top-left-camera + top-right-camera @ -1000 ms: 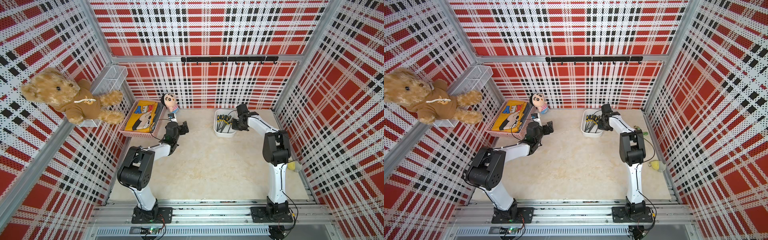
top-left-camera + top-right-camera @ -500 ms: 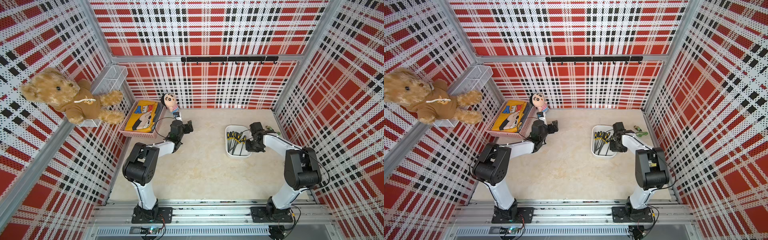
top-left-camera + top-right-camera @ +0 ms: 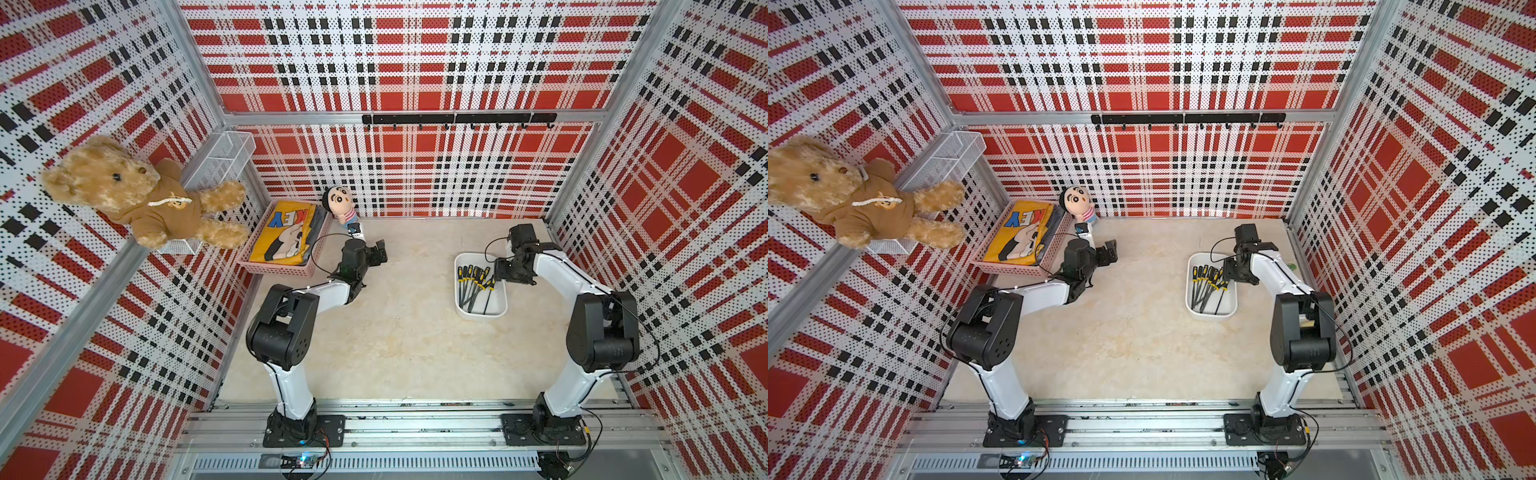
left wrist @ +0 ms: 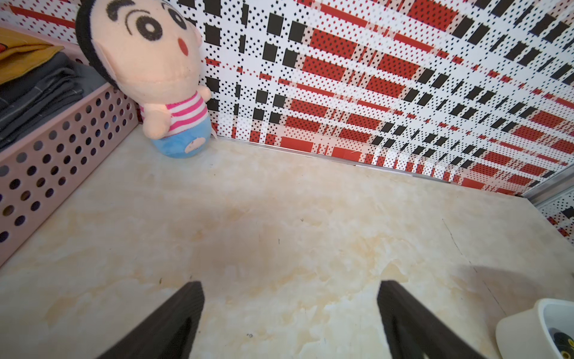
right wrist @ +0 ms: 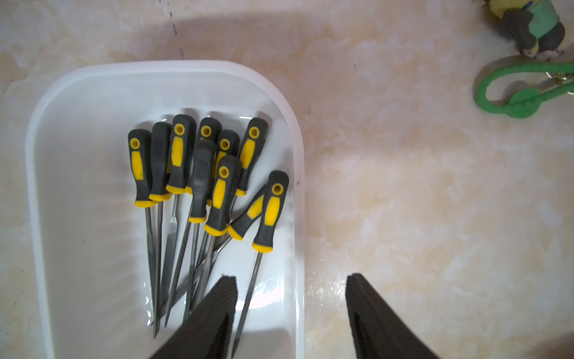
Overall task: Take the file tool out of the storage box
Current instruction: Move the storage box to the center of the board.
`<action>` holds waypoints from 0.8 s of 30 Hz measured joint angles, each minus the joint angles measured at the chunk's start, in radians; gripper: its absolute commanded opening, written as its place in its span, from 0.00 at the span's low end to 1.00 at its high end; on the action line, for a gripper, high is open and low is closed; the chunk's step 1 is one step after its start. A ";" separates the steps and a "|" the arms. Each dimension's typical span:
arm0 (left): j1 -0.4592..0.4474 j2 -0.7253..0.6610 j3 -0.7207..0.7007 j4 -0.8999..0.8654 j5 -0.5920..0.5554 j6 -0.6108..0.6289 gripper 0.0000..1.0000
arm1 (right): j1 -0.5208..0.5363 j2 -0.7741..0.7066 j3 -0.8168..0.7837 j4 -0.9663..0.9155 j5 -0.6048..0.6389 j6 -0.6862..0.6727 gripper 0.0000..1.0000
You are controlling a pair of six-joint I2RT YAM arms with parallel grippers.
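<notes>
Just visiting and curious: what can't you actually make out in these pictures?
- Files: right wrist view, some tips hidden under the right gripper; pile overlaps, count uncertain.
- Storage box: left wrist view, cut off by the picture's edge.
- Green loop: right wrist view, cut off by the edge.

Teddy bear (image 3: 124, 195) against wire-mesh basket (image 3: 224, 160) on left wall; pink perforated basket (image 3: 276, 268) with folded yellow cloth (image 3: 286, 232), plush doll (image 3: 338, 205) just beside; black hook rail (image 3: 457, 119) on back wall.
</notes>
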 measured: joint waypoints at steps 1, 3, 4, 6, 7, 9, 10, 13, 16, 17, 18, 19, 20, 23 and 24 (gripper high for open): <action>0.000 0.000 0.000 -0.001 -0.002 0.000 0.94 | -0.003 0.025 0.010 -0.002 0.003 0.000 0.53; 0.000 0.000 -0.003 -0.002 -0.005 0.000 0.94 | -0.006 0.065 0.015 -0.006 0.008 0.001 0.47; 0.000 0.000 -0.004 -0.002 -0.006 0.000 0.94 | -0.008 0.084 0.015 -0.012 0.007 0.001 0.44; 0.000 0.000 -0.005 -0.006 -0.007 0.001 0.94 | -0.011 0.107 0.015 -0.022 0.003 0.001 0.31; 0.000 0.000 -0.005 -0.006 -0.008 0.001 0.94 | -0.011 0.114 0.016 -0.026 0.000 0.003 0.24; 0.000 0.000 -0.005 -0.006 -0.010 0.001 0.94 | -0.011 0.118 0.017 -0.029 -0.007 0.003 0.13; 0.000 0.000 -0.005 -0.006 -0.010 0.001 0.94 | -0.011 0.118 0.019 -0.030 -0.011 0.002 0.05; 0.000 0.000 -0.005 -0.007 -0.010 0.001 0.94 | -0.011 0.118 0.024 -0.034 -0.024 -0.026 0.00; 0.000 0.000 -0.005 -0.010 -0.010 0.000 0.94 | -0.012 0.118 0.027 -0.045 -0.014 -0.080 0.00; 0.000 0.000 -0.004 -0.010 -0.010 0.000 0.94 | -0.013 0.118 0.028 -0.050 -0.007 -0.101 0.00; 0.000 0.000 -0.004 -0.011 -0.010 0.000 0.94 | -0.017 0.118 0.028 -0.056 -0.003 -0.124 0.00; 0.000 0.000 -0.003 -0.012 -0.009 0.000 0.94 | -0.024 0.118 0.028 -0.061 -0.004 -0.143 0.00; 0.000 0.000 -0.003 -0.012 -0.008 0.000 0.94 | -0.032 0.118 0.028 -0.064 -0.008 -0.158 0.00; -0.001 0.000 0.008 -0.017 -0.002 0.000 0.94 | -0.076 0.118 0.031 -0.072 -0.021 -0.207 0.00; -0.001 0.000 0.014 -0.018 0.002 0.000 0.94 | -0.093 0.118 0.034 -0.073 -0.021 -0.223 0.00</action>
